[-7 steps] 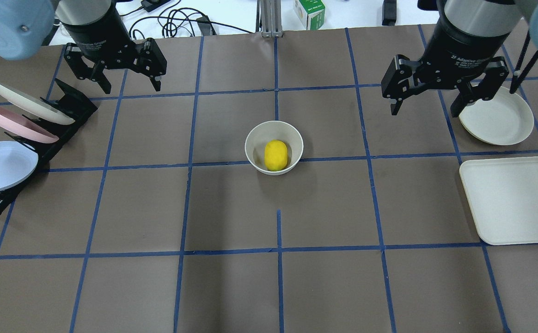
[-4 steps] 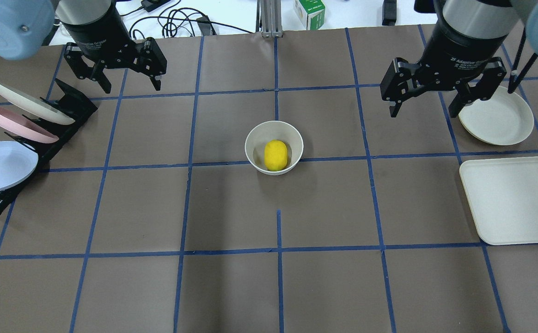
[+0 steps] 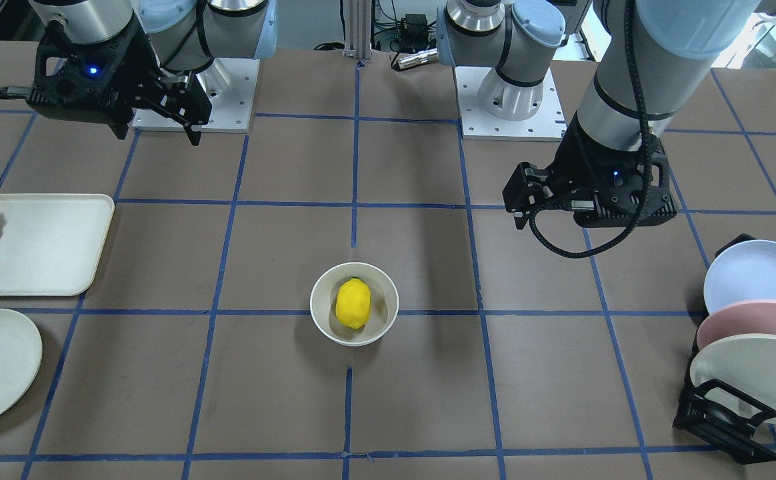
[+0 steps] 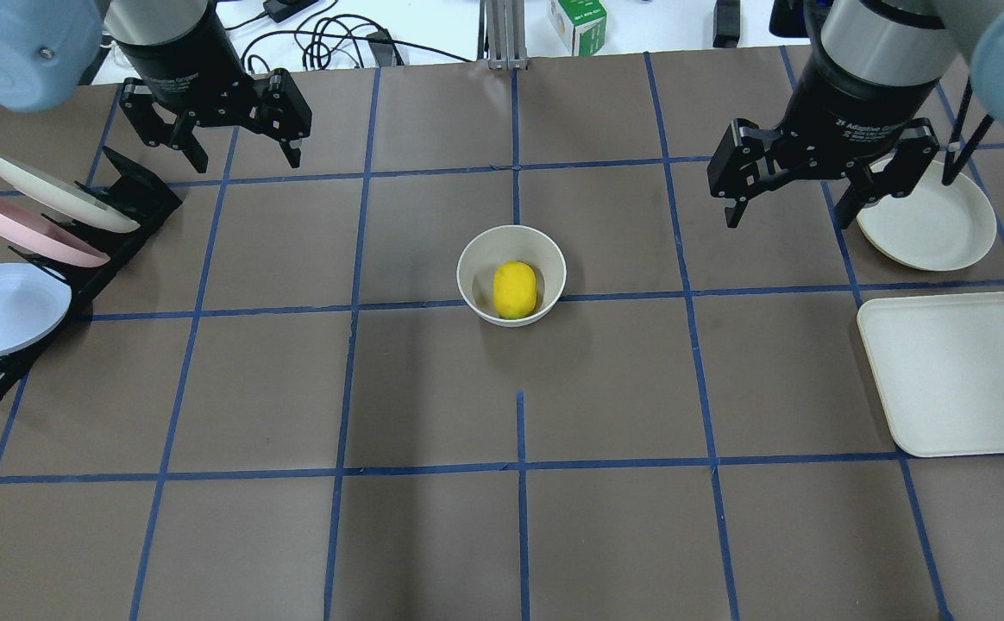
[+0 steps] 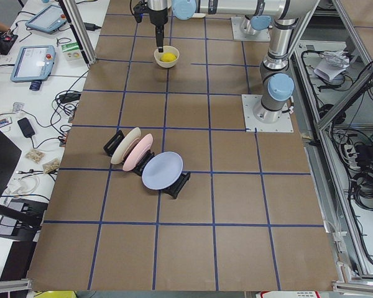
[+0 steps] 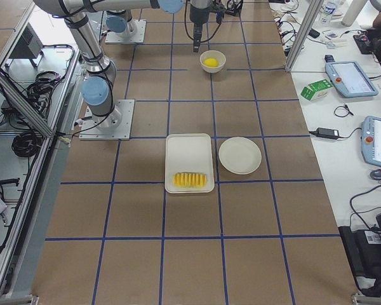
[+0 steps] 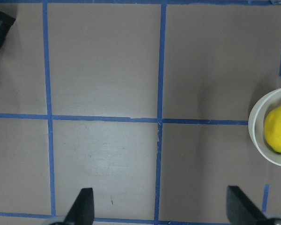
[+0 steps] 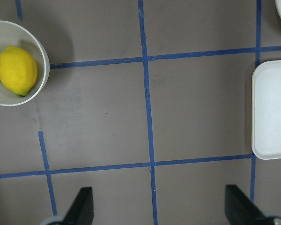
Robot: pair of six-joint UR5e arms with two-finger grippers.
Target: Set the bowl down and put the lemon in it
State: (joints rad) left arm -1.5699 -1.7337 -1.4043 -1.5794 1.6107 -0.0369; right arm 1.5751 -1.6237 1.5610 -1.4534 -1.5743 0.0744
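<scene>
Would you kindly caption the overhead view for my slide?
Lemon sits in the bowl; left gripper and right gripper hang open, away from it.

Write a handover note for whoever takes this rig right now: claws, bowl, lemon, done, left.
Left claw: open, empty, far from the bowl.
Right claw: open, empty, also well off to its own side.
Bowl: upright, mid-table, nothing touching it.
Lemon: lying inside the bowl.
Done: bowl placed, lemon in it.
Left: nothing that shows; the task looks complete.
</scene>
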